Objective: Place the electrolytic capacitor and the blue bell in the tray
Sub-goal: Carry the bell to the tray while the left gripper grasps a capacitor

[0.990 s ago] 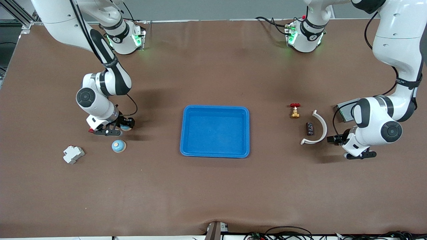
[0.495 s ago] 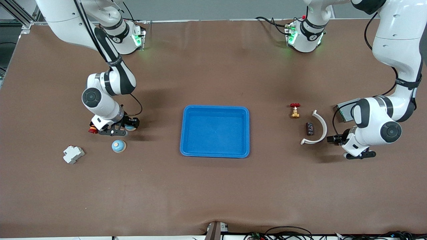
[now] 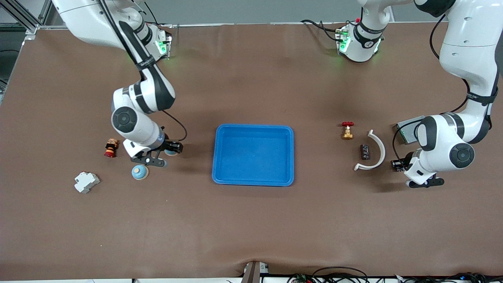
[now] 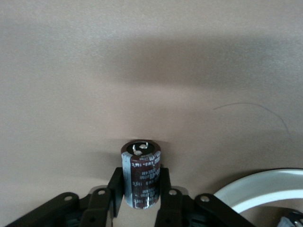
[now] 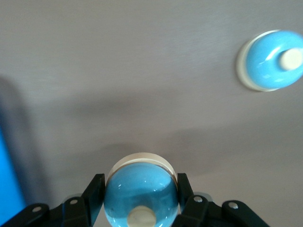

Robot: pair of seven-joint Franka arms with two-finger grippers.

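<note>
The bright-blue tray (image 3: 253, 126) lies mid-table; its edge shows in the right wrist view (image 5: 6, 189). My right gripper (image 3: 171, 151) is shut on a blue bell (image 5: 140, 191) and holds it over the table between the tray and a second blue bell (image 3: 139, 172), which also shows in the right wrist view (image 5: 272, 59). My left gripper (image 3: 397, 165) is shut on a dark brown electrolytic capacitor (image 4: 140, 175) near the left arm's end of the table, beside a white curved piece (image 4: 265, 187). A second dark capacitor (image 3: 365, 151) lies inside that curve.
A brass valve with a red handle (image 3: 347, 130) stands beside the white curved piece (image 3: 375, 151). A grey metal plate (image 3: 406, 129) lies by the left arm. A small red stacked part (image 3: 111, 148) and a white block (image 3: 87, 182) lie toward the right arm's end.
My right arm has carried its blue bell toward the tray, uncovering the small red part. My left gripper has barely moved.
</note>
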